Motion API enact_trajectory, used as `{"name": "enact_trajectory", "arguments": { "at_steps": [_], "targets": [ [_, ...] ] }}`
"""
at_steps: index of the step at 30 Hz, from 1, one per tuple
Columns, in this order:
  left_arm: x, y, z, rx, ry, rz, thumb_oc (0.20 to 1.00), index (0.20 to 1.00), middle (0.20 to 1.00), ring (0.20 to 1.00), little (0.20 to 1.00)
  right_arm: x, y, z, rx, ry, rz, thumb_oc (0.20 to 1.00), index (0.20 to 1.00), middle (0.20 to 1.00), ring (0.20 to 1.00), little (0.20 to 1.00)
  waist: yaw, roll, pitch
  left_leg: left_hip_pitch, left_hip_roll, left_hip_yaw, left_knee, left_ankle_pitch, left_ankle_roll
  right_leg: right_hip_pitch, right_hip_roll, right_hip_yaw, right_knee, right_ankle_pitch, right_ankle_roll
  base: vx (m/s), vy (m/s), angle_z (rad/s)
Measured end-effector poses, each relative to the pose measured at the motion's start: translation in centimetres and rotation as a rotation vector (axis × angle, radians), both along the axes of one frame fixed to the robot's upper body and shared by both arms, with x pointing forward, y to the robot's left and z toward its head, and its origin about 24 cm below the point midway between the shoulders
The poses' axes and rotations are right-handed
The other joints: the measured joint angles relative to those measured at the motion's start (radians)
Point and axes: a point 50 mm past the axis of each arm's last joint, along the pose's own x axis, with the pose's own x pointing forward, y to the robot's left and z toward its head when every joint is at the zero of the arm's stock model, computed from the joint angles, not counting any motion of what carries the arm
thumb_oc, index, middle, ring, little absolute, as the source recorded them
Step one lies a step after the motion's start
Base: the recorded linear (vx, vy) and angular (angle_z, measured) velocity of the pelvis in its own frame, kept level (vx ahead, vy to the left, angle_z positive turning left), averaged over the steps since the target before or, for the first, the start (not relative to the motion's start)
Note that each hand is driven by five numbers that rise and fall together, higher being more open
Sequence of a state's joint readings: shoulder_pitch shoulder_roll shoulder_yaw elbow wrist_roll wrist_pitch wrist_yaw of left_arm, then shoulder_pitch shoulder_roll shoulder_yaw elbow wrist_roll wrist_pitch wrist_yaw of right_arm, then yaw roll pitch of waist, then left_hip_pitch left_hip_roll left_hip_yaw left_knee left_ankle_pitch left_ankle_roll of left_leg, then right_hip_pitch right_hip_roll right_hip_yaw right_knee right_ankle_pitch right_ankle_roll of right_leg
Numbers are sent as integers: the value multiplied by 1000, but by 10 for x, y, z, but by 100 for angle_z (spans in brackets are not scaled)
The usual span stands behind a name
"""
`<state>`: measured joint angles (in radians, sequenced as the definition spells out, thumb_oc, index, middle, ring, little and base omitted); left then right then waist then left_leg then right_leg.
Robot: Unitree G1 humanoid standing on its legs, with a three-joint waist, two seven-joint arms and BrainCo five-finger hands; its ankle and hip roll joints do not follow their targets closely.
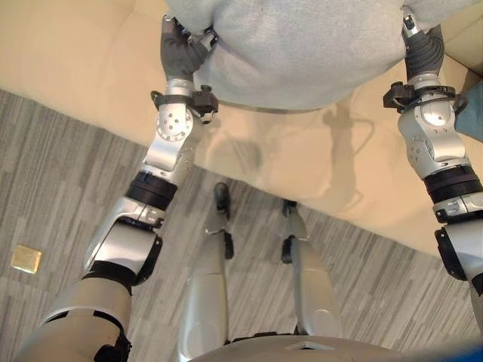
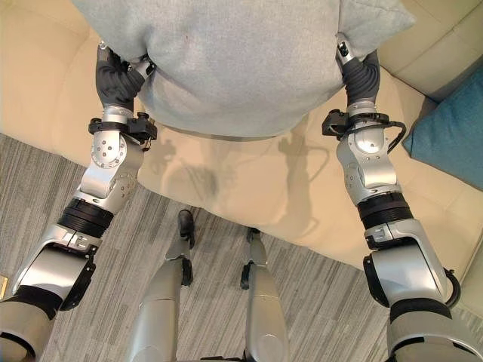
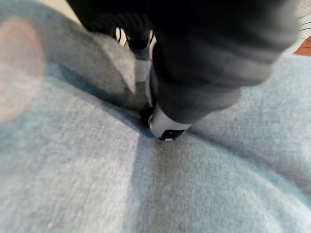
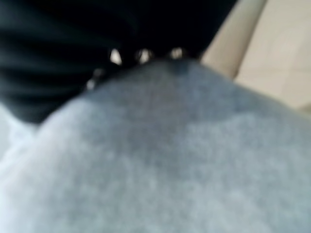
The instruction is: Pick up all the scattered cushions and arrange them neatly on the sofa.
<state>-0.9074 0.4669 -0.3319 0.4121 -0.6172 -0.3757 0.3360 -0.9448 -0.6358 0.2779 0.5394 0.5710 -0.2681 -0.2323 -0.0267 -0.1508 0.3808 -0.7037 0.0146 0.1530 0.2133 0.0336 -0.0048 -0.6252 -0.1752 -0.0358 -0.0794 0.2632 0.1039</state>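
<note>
A large grey cushion [image 1: 302, 53] hangs between my two hands above the beige sofa's seat [image 2: 302, 196]. My left hand [image 1: 179, 51] grips its left edge. In the left wrist view the thumb [image 3: 167, 124] presses a fold into the grey cloth [image 3: 218, 184]. My right hand [image 2: 361, 75] holds the right edge, with its thumb lying over the top of the cushion and its fingers hidden beneath. In the right wrist view the grey cushion [image 4: 170, 160] lies right against the hand's dark cover.
A teal cushion [image 2: 453, 136] lies on the sofa at the right. The sofa's front edge runs slantwise across the view, with grey striped carpet [image 1: 60, 188] before it. A small yellow square [image 1: 26, 259] sits on the carpet at the left.
</note>
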Motion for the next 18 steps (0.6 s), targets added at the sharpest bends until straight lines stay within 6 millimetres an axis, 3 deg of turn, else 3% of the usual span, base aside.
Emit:
{"name": "enact_trajectory", "arguments": {
  "at_steps": [5, 11, 18],
  "targets": [
    [1, 2, -1, -59, 12, 38, 200, 200, 200, 200, 200, -5, 10, 8, -64, -69, -75, 200, 200, 200, 200, 200, 13, 20, 0, 4, 2, 1, 0, 0, 0, 0, 3, 7, 1, 2, -2, 12, -9, -3],
    [3, 4, 7, -91, 2, 83, 200, 200, 200, 200, 200, -9, 22, 12, -48, -127, -127, 200, 200, 200, 200, 200, 12, 21, 0, 1, 1, 9, 0, 0, 0, -14, 2, 22, 8, 2, -3, 1, 3, -4],
    [15, -2, 48, -60, -35, 150, 200, 200, 200, 200, 200, -11, 22, 28, -66, -188, -258, 200, 200, 200, 200, 200, -5, 24, 2, -11, 0, 17, -2, 0, 1, -35, 1, 32, 12, 3, -3, 6, 5, -2]
  ]
}}
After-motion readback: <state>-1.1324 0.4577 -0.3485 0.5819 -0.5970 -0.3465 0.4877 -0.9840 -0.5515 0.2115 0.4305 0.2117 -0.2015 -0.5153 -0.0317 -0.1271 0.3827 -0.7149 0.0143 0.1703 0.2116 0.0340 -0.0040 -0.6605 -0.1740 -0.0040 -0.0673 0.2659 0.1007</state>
